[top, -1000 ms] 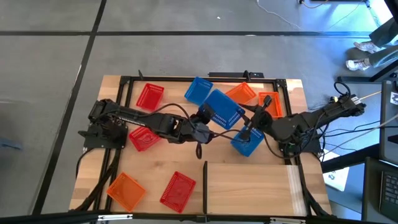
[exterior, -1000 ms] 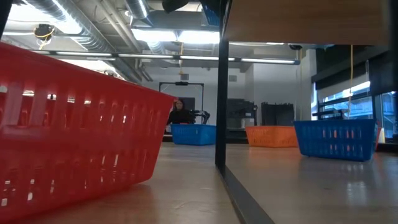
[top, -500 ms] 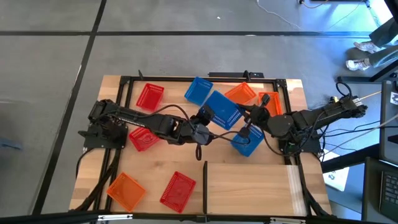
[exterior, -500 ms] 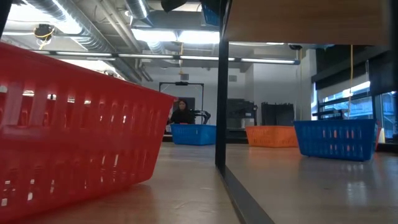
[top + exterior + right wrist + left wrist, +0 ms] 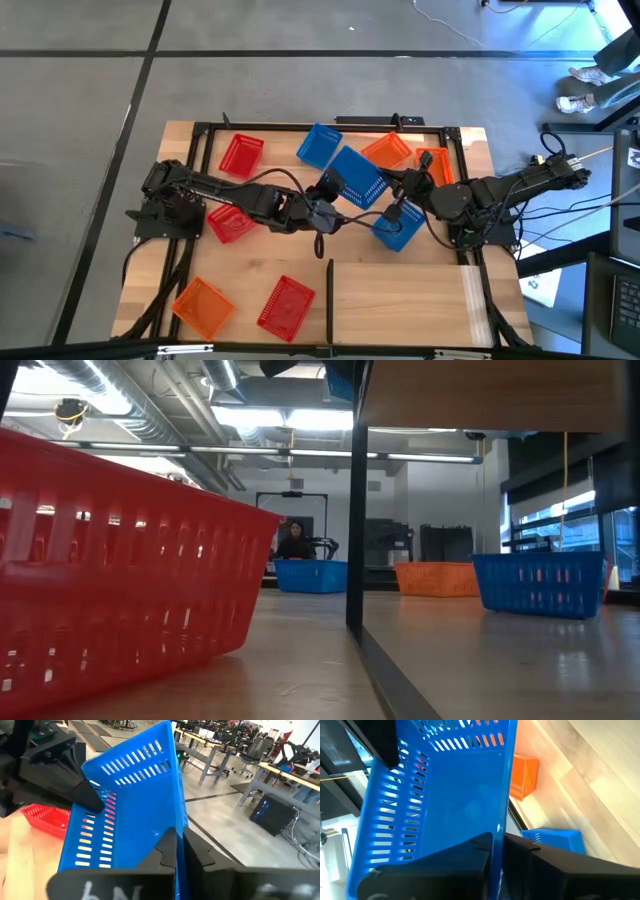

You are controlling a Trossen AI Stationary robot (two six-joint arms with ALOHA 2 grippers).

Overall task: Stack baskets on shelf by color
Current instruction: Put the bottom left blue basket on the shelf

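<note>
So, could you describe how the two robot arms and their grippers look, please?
Both arms are dark, almost black, built of jointed segments with thin black cables looping beside them. The left gripper and the right gripper each end in two flat, dark, angular fingers. The right gripper's body carries pale handwritten-looking marks, which show near its own fingers in the right wrist view.

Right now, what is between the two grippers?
In the high view, the raised blue basket spans between the left gripper and right gripper; each pinches one wall.
</note>
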